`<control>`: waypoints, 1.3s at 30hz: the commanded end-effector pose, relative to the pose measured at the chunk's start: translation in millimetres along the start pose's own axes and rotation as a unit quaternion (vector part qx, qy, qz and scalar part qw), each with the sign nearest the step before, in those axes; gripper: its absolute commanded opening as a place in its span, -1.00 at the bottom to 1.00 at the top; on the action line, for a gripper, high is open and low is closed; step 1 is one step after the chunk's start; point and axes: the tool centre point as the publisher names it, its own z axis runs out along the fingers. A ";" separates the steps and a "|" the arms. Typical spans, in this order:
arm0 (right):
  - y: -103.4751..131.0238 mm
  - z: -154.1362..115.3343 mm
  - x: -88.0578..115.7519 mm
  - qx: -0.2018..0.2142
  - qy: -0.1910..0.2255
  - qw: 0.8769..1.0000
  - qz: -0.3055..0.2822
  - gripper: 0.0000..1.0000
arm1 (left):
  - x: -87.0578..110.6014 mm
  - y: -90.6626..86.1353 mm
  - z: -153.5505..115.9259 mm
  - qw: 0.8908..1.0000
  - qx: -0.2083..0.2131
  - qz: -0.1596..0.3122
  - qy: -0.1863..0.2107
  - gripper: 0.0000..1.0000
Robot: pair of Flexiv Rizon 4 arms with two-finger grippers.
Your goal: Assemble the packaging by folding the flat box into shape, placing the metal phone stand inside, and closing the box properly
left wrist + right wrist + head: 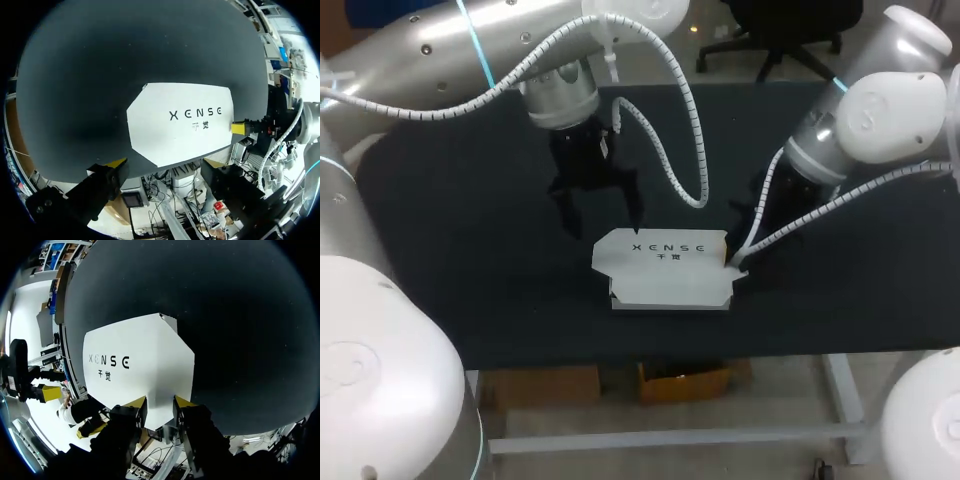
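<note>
The white box lies near the front edge of the black table, its printed lid on top. My left gripper hovers open behind the box's left part; in the left wrist view the gripper has the box ahead of it and holds nothing. My right gripper is at the box's right end. In the right wrist view that gripper is shut on the end of the box, one yellow fingertip on either side. No metal phone stand is in view.
The left arm's ribbed white cable loops down over the table behind the box. Bare black tabletop lies to the left and right of the box. The table's front edge runs close below the box.
</note>
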 end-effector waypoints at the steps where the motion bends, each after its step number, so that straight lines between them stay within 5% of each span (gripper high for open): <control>1: -0.8 -0.3 -0.2 0.000 0.000 1.000 -0.001 -0.37 | -1.9 -4.5 3.7 1.000 -0.028 -0.012 0.006 -0.16; 7: -0.7 0.2 0.0 0.001 0.000 1.000 0.000 -0.37 | -0.5 -8.8 6.3 0.999 -0.025 -0.029 0.008 -0.42; 10: -1.0 0.4 -0.2 0.001 0.000 1.000 0.001 -0.37 | -0.5 -8.8 6.3 0.999 -0.025 -0.029 0.008 -0.31; 12: -1.2 0.4 -0.3 0.001 0.000 1.000 0.001 -0.37 | -0.5 -8.8 6.3 0.999 -0.025 -0.029 0.008 -0.03; 14: -1.6 0.4 -0.3 0.001 0.000 1.000 0.000 -0.37 | -0.5 -8.8 6.3 0.999 -0.025 -0.029 0.008 -0.05; 16: -1.9 0.3 -0.3 0.000 0.000 1.000 0.000 -0.37 | -0.5 -8.8 6.3 0.999 -0.025 -0.029 0.008 1.00; 18: -2.2 0.1 -0.3 0.000 0.000 1.000 0.000 -0.36 | -0.5 -8.8 6.3 0.999 -0.025 -0.029 0.008 0.88; 21: -2.2 -0.1 -0.5 0.000 -0.001 1.000 0.000 -0.37 | -0.5 -8.8 6.3 0.999 -0.025 -0.029 0.008 1.00; 22: -2.1 -0.1 -0.5 0.000 -0.001 1.000 0.000 -0.37 | -0.5 -8.8 6.3 0.999 -0.025 -0.029 0.008 0.68; 23: -2.0 -0.2 -0.5 0.000 -0.002 1.000 0.000 -0.37 | -0.5 -8.8 6.3 0.999 -0.025 -0.029 0.008 0.59; 28: -1.8 -0.5 -0.3 0.000 -0.002 1.000 0.000 -0.38 | -0.5 -8.8 6.3 0.999 -0.025 -0.029 0.008 0.91; 29: -1.8 -0.6 -0.4 0.000 -0.003 1.000 0.000 -0.38 | -0.5 -8.8 6.3 0.999 -0.025 -0.029 0.008 0.80; 30: -1.8 -0.6 -0.5 0.000 -0.003 1.000 0.001 -0.38 | -0.5 -8.8 6.3 0.999 -0.025 -0.029 0.008 0.57; 32: -1.8 -0.6 -0.6 0.001 -0.003 1.000 0.002 -0.38 | -0.5 -8.8 6.3 0.999 -0.025 -0.029 0.008 -0.32; 34: -1.8 -0.5 -0.8 0.001 -0.003 1.000 0.002 -0.37 | -0.5 -8.8 6.3 0.999 -0.025 -0.029 0.008 -0.84; 39: -1.8 -0.5 -0.8 0.000 -0.002 1.000 0.003 -0.36 | -0.3 -9.5 6.7 1.000 0.000 -0.025 0.001 -0.46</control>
